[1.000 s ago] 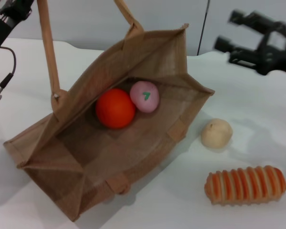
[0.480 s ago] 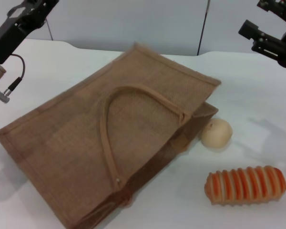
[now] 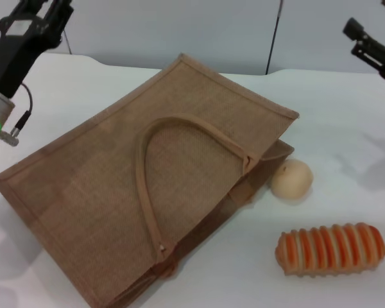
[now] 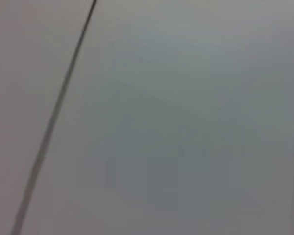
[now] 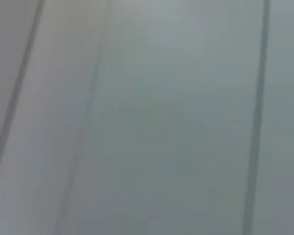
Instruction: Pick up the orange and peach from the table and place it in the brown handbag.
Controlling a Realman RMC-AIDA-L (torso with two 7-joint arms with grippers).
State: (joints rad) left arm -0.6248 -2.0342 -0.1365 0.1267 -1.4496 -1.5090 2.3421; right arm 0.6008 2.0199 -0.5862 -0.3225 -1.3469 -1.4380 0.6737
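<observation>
The brown handbag (image 3: 147, 173) lies flat on its side on the white table, its upper side panel covering the opening and one arched handle (image 3: 155, 138) resting on top. The orange and the peach are hidden from view. My left gripper (image 3: 40, 16) is raised at the far left corner, above and clear of the bag, holding nothing. My right gripper (image 3: 367, 43) is raised at the far right, open and empty. Both wrist views show only a plain grey wall.
A pale beige ball (image 3: 291, 179) sits against the bag's right corner. A striped orange-and-cream ridged loaf (image 3: 330, 248) lies at the front right. The white table (image 3: 346, 128) meets a grey wall behind.
One second ago the bag was held open by its handle with the orange and peach showing inside. The handle was let go, the bag fell flat, and the left arm lowered slightly while the right arm moved outward.
</observation>
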